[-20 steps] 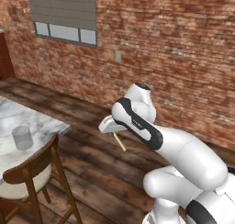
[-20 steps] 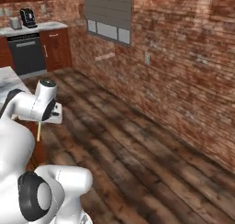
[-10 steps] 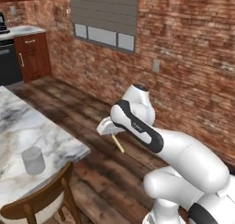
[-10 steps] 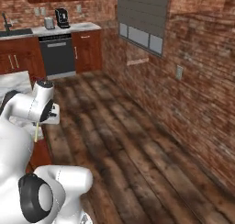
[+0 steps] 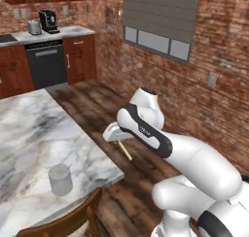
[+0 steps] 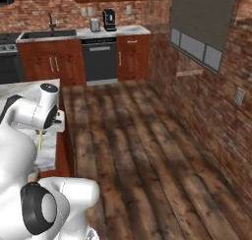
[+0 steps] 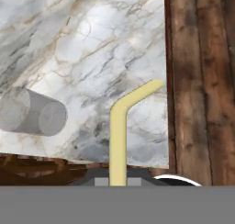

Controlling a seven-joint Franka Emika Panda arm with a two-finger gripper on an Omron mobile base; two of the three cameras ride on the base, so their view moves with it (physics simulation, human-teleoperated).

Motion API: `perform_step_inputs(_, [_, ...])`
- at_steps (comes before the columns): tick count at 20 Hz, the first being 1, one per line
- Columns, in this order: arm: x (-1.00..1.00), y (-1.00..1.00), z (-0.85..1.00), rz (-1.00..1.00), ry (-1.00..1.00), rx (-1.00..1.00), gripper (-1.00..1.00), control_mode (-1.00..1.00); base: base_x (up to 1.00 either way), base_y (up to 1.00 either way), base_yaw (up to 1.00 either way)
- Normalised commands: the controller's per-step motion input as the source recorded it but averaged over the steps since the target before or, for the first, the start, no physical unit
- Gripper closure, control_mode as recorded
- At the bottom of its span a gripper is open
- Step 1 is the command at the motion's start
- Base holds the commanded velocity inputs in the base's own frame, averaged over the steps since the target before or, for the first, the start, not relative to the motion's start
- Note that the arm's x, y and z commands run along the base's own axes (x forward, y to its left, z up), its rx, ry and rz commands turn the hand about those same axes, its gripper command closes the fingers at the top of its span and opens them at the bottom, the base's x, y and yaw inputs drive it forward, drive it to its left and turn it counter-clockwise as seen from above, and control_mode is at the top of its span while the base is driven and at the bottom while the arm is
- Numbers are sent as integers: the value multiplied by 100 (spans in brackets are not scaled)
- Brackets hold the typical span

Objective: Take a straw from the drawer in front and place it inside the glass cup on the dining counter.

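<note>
Our gripper [image 5: 116, 135] is clenched on one straw [image 5: 125, 150], which hangs down and outward from the fingers just past the corner of the dining counter [image 5: 29, 129]. In the hand view the straw [image 7: 118, 136] runs up from between the fingertips and bends to the right near its far end, so we hold it by its lower stretch and the bent tip leads. We judge this grip suits the job: the free end is the part that must enter the cup, and a low hold leaves it clear. The arm is folded in close to the base, which we take as a carrying pose rather than a placing one. One cup [image 5: 60, 179] stands upright on the counter near the edge, well apart from the straw; in the hand view it [image 7: 33, 112] lies off to the left of the straw, not under it. One chair [image 5: 63, 222] sits at the counter's edge just by the cup. Against the far wall we count one coffee machine [image 5: 48, 21] and one toaster [image 5: 34, 27] on the worktop. The straw is fetched; lining up over the cup is not yet done.
</note>
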Motion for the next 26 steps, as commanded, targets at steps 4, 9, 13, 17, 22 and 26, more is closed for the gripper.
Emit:
perform_step_inputs(4, [0, 0, 0, 0, 0, 0, 100, 100, 8, 10, 40])
perform_step_inputs(9, [0, 0, 0, 0, 0, 0, 100, 100, 16, 0, 39])
perform_step_inputs(13, [0, 0, 0, 0, 0, 0, 100, 100, 27, 0, 31])
perform_step_inputs(17, [0, 0, 0, 0, 0, 0, 100, 100, 22, 0, 31])
perform_step_inputs(22, [0, 0, 0, 0, 0, 0, 100, 100, 23, 0, 35])
perform_step_inputs(26, [0, 0, 0, 0, 0, 0, 100, 100, 36, 0, 27])
